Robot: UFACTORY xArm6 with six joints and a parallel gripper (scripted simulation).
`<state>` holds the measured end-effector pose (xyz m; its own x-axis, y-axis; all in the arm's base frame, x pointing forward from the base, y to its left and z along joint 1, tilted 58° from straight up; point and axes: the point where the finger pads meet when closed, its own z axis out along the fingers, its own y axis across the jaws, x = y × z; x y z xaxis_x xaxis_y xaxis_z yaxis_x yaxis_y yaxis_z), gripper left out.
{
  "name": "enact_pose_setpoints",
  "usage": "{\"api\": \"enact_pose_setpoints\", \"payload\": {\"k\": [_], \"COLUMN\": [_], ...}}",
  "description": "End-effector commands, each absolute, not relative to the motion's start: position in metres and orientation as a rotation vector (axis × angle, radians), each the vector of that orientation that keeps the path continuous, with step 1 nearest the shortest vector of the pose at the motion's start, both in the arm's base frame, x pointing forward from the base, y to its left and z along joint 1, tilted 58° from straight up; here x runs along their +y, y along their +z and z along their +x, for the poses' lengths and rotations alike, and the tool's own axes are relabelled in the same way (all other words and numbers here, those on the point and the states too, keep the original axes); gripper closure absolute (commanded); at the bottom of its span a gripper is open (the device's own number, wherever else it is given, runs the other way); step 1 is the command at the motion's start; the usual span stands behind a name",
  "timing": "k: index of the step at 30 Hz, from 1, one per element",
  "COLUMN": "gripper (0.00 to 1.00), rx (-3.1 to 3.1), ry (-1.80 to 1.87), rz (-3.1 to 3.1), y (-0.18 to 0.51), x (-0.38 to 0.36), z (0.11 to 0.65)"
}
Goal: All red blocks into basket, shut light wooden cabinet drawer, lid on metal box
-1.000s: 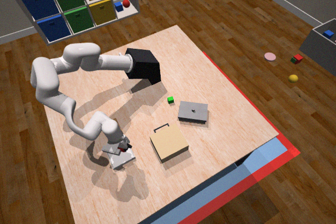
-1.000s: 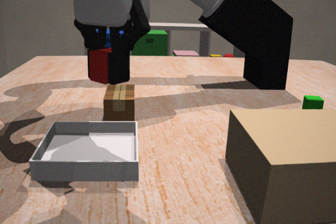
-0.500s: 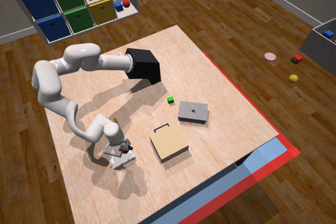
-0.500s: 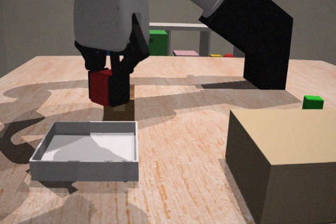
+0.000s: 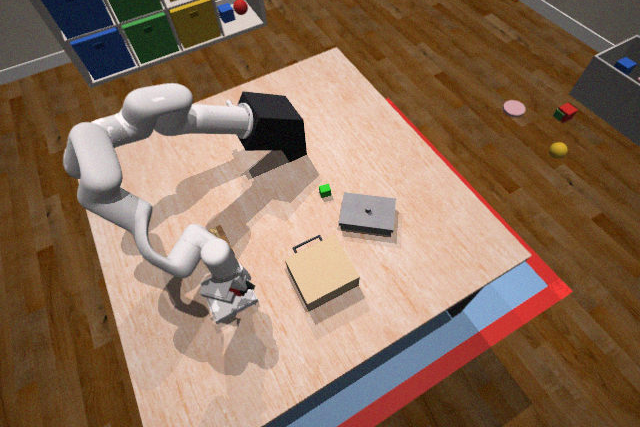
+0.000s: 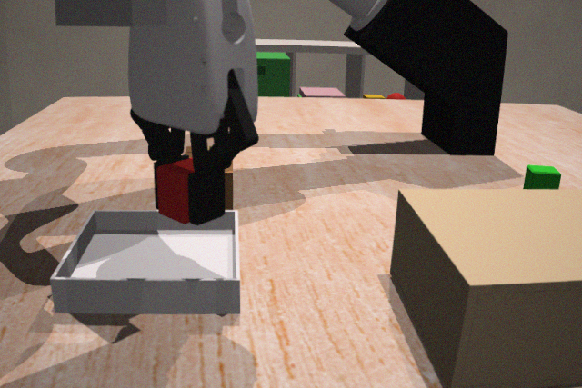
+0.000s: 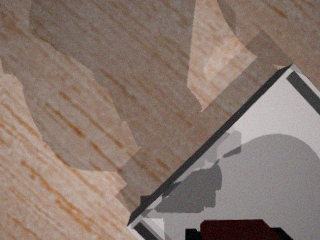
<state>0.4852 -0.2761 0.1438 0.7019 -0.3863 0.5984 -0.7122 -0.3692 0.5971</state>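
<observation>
Your claw (image 5: pixel 240 289) (image 6: pixel 190 191) is closed around the red block (image 5: pixel 236 291) (image 6: pixel 174 192) (image 7: pixel 240 229), which sits left of centre in the exterior view, over the back part of the pale basket (image 5: pixel 232 309) (image 6: pixel 145 296) (image 7: pixel 210 138), near its far wall and still inside the rim as far as you can judge. The claw points straight down, its fingertips about level with that wall's top, so your next move likely turns on easing the block a little toward the basket's middle and lowering it before you let go.
</observation>
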Motion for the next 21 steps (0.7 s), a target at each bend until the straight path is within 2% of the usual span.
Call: {"api": "enact_pose_setpoints", "payload": {"k": [1,21], "gripper": [1.0,1.0], "rx": [-0.842,-0.842], "ry": [0.456,0.456], "rz": [1.999,1.999], "y": [0.138,0.121], "x": [-0.287,-0.313], "z": [0.487,0.486]}}
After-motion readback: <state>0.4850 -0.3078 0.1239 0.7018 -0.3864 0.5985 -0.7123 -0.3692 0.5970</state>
